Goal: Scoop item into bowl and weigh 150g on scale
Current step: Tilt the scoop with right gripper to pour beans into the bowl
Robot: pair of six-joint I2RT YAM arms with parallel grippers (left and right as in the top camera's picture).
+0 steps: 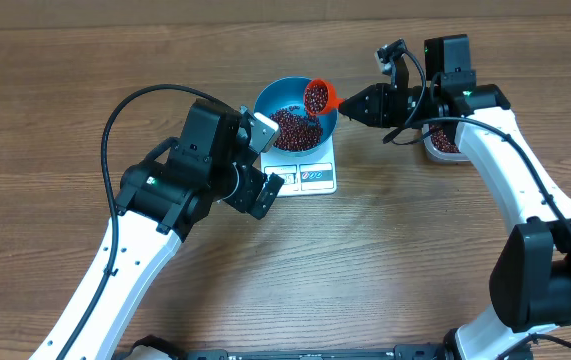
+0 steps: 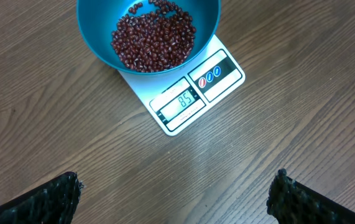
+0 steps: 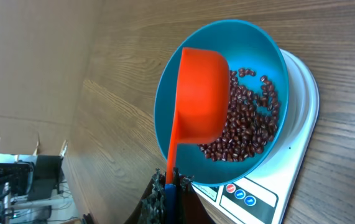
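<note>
— Where were the beans?

— Mostly heaped in the bowl, which sat on the scale, upper centre of the overhead view. More lay in the scoop, tipped over the bowl's upper right rim.

— Who held the scoop?

— The right fingers were clamped on its handle, reaching in from the right. That put the cup above the bowl and nothing but the bowl on the scale.

— And the left fingers?

— Spread wide, gripping nothing, hovering at the scale's left edge. I'd judge they were parked there so that wrist's camera faced the display.

— What did it read?

— 85, short of the target, so the filling seemed only partway done. With the bowl on the scale, each addition would register at once.

— And the supply?

— A tub of beans at the right, partly hidden behind the right arm, near enough for refills.

— Any risk?

— Tipping too quickly could overshoot. A slow trickle looked wiser.
</note>
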